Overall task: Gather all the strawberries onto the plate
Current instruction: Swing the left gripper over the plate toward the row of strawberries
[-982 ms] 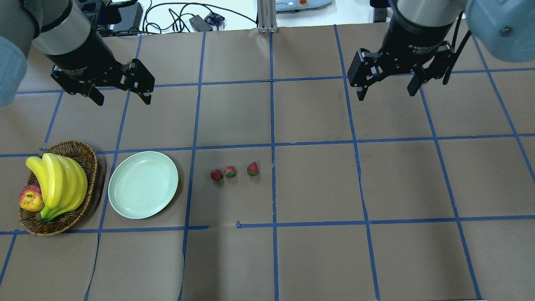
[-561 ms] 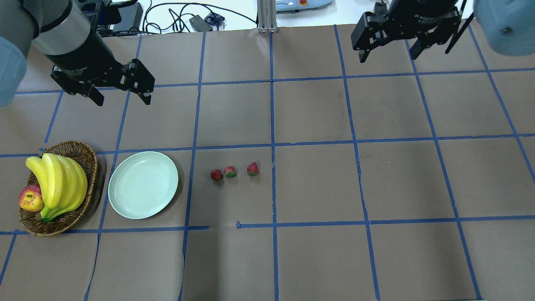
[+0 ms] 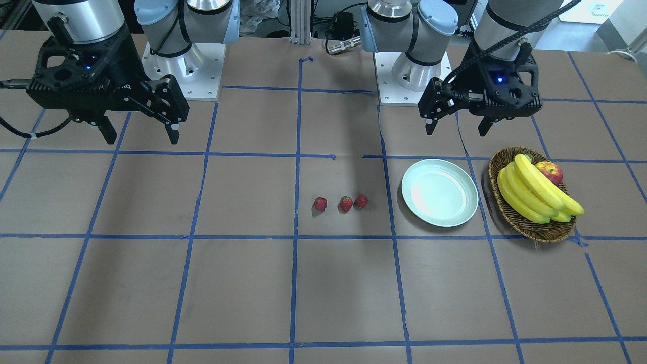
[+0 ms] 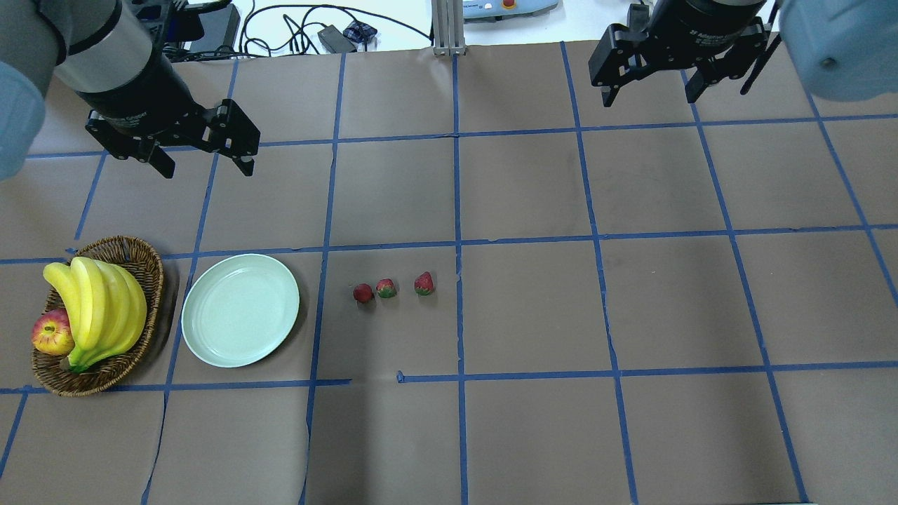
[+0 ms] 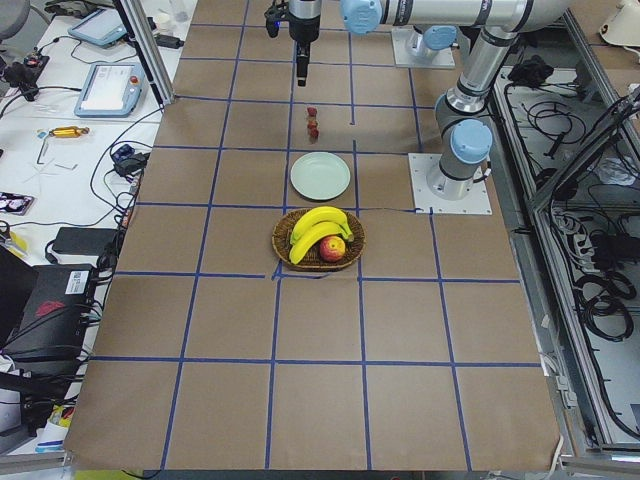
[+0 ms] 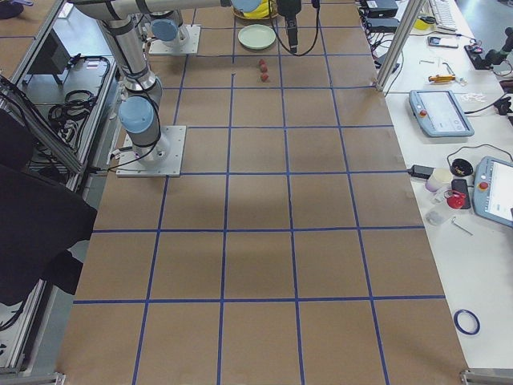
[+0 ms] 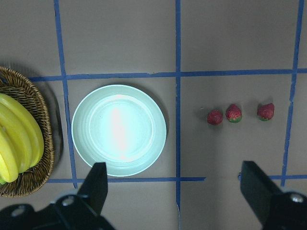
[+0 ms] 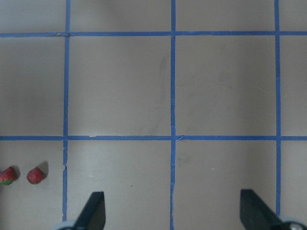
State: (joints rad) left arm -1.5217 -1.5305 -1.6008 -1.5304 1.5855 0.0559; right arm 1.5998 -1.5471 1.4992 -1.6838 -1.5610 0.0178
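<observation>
Three small red strawberries (image 4: 363, 293) (image 4: 386, 288) (image 4: 424, 283) lie in a row on the brown table, just right of the empty mint-green plate (image 4: 240, 310). They also show in the front view (image 3: 346, 203) and the left wrist view (image 7: 234, 113). The plate shows there too (image 3: 440, 192) (image 7: 119, 129). My left gripper (image 4: 207, 168) hangs open and empty, high above the table on the far side of the plate. My right gripper (image 4: 650, 98) is open and empty, far right of and beyond the berries. Two berries show at the lower left of the right wrist view (image 8: 35, 175).
A brown wicker basket (image 4: 133, 256) with yellow bananas (image 4: 98, 308) and a red-yellow apple (image 4: 52, 332) stands just left of the plate. Blue tape lines grid the brown table. Cables and devices lie beyond the far edge.
My right gripper has moved toward the top of the overhead view, farther from the strawberries. The left arm, berries and plate have not moved.
</observation>
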